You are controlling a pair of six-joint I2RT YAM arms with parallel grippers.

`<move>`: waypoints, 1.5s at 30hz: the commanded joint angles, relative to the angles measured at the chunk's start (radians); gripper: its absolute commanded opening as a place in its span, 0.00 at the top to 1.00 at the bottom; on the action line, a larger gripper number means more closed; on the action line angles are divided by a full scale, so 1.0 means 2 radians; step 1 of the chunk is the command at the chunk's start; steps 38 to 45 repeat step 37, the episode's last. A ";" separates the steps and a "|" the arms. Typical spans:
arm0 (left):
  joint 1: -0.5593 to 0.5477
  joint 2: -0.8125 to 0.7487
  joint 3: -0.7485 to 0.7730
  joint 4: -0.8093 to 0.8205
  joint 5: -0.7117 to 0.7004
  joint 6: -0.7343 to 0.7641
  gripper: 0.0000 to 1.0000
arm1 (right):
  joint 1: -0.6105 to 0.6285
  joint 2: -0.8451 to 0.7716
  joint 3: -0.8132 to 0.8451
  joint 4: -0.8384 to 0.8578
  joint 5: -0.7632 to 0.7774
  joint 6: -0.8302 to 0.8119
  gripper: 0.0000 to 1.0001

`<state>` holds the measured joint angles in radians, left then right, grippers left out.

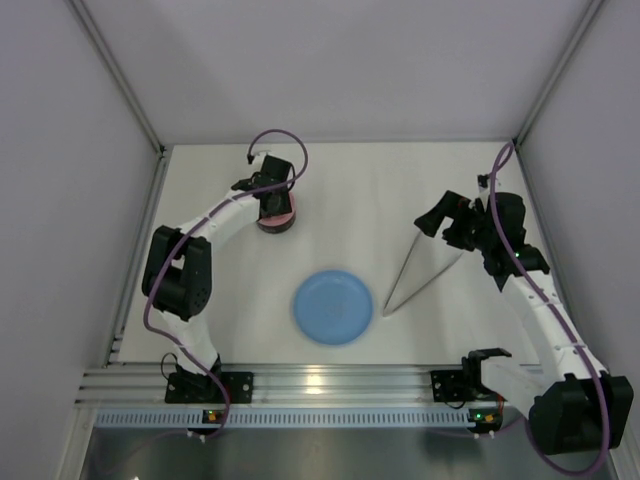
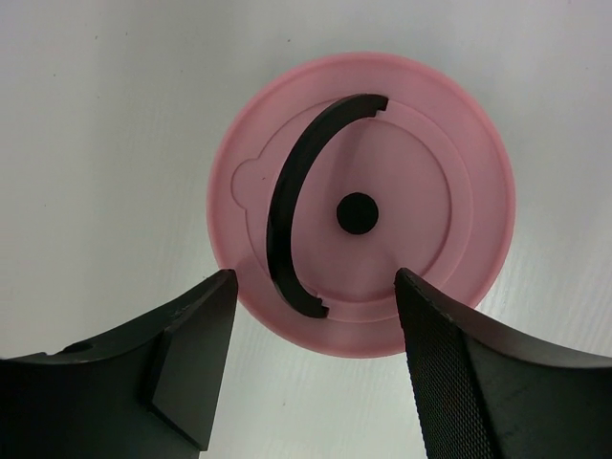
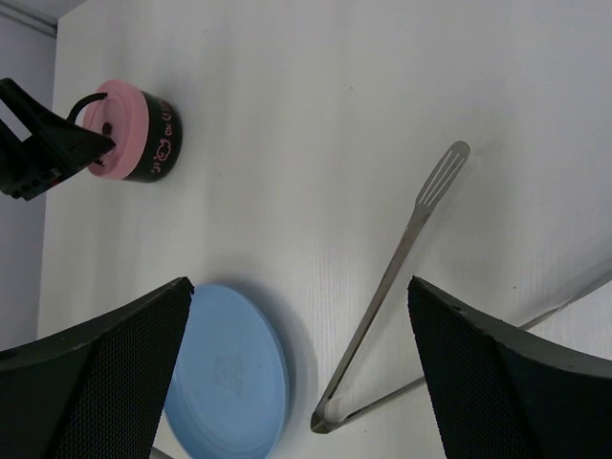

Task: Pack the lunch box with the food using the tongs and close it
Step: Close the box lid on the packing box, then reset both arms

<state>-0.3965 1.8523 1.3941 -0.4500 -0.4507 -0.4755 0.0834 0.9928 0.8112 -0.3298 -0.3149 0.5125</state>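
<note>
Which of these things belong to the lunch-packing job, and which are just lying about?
For the job: lunch box, its pink lid, tongs.
Lying about: blue plate, nothing on it.

left arm (image 1: 215,220) is bent at the elbow and reaching to the far side, left gripper (image 2: 316,282) pointing down at a slant, jaws apart. right arm (image 1: 545,310) stretched forward, right gripper (image 3: 301,287) jaws spread wide too

Left claw (image 1: 268,192) above lunch box (image 1: 280,222), tongs (image 1: 418,272) beside blue plate (image 1: 332,307)
</note>
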 commanded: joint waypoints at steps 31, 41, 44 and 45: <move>0.005 -0.080 0.445 -0.234 0.153 0.084 0.01 | 0.010 0.178 0.371 -0.005 0.010 -0.025 0.00; 0.007 -0.081 0.443 -0.225 0.156 0.086 0.01 | 0.010 0.193 0.422 -0.025 0.018 -0.047 0.00; 0.007 -0.081 0.443 -0.225 0.156 0.086 0.01 | 0.010 0.193 0.422 -0.025 0.018 -0.047 0.00; 0.007 -0.081 0.443 -0.225 0.156 0.086 0.01 | 0.010 0.193 0.422 -0.025 0.018 -0.047 0.00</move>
